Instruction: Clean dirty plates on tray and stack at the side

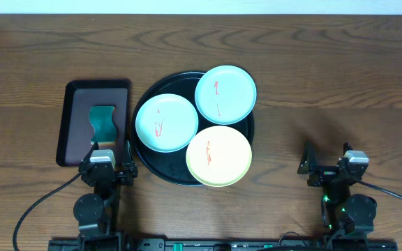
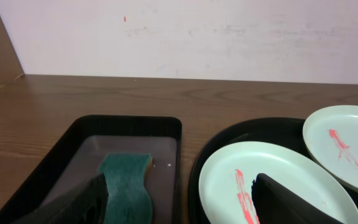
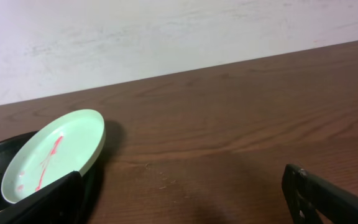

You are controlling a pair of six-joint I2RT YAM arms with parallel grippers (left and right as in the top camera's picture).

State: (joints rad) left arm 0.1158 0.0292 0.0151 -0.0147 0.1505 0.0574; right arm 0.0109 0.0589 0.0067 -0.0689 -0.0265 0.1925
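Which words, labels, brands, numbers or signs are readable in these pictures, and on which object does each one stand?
None can be read in any view.
The red marks on the left mint plate, the far mint plate and the yellow plate are smears, not writing.
The green sponge and its maroon tray bear no text.

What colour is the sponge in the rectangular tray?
Dark green; sponge clearest in left wrist view.

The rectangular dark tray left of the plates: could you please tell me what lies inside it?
A green sponge lies on the floor of the rectangular tray. Anything beneath the sponge is covered, and the left gripper hides the tray's near end.
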